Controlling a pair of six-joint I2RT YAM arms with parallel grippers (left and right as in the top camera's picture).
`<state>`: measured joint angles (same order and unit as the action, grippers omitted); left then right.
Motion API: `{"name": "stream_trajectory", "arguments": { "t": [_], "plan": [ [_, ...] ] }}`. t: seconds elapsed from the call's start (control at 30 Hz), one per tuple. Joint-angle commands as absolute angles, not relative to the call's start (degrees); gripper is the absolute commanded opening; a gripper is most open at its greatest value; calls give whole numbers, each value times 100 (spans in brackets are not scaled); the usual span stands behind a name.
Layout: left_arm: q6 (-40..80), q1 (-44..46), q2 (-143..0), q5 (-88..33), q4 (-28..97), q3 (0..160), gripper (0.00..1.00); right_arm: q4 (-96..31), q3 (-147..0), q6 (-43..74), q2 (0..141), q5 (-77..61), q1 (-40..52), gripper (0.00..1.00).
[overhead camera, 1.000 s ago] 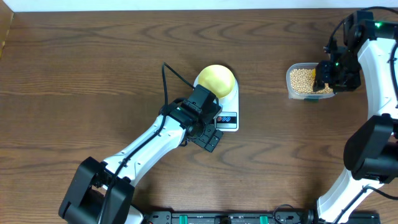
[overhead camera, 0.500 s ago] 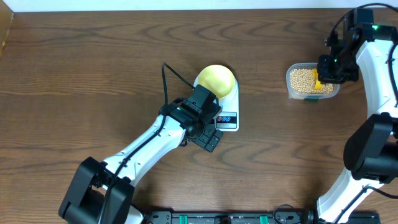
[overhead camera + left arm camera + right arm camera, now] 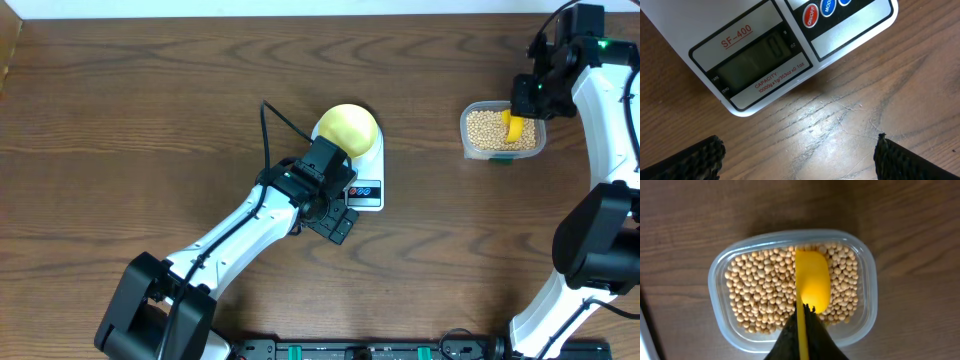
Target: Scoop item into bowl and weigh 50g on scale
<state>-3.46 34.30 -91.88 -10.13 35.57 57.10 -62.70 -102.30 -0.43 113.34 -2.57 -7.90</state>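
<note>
A brown wooden table (image 3: 150, 100) with a strong grain is seen, bordered by a pale strip along its far edge. A white scale (image 3: 372, 172) is set flat on it just to 3 o'clock of the middle, its button edge turned toward 6 o'clock. Fine scratches are made out in the wood just before that edge. A clear plastic tub (image 3: 716, 297) is placed well apart, toward 2 o'clock of the table. A thin black cable (image 3: 266, 118) is seen at 10 o'clock of the scale; whether it rests on the wood cannot be told.

Tan beans (image 3: 760, 295) in clear tub (image 3: 715, 285), yellow-green bowl (image 3: 347, 129) on white scale (image 3: 373, 168)
</note>
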Motion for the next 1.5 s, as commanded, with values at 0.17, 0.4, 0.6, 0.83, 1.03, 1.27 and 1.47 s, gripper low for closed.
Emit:
{"name": "stream_trajectory", "arguments": {
  "t": [0.17, 0.4, 0.6, 0.83, 1.03, 1.27, 1.47],
  "plan": [
    [-447, 3433, -9205, -952, 3570, 5826, 98, -6235, -10208, -95, 11187, -141, -751, 69],
    [-447, 3433, -9205, -952, 3573, 5826, 98, -5883, -10191, -95, 11187, -163, -751, 99],
    [-447, 3433, -9205, -952, 3570, 5826, 98, -5631, -10189, -89, 11214, -235, -729, 67],
    [-447, 3433, -9205, -952, 3573, 5826, 98, -5634, -10186, -93, 11354, -56, -589, 46],
    [-447, 3433, -9205, -952, 3573, 5826, 98, -5846, -10186, -95, 11356, 246, -596, 20],
    [-447, 3433, -9205, -952, 3573, 5826, 98, -5535, -10175, -93, 11358, 172, -589, 41],
    [-447, 3433, -9205, -952, 3570, 5826, 98, -5290, -10112, -93, 11360, -196, -589, 39]
  ]
}}
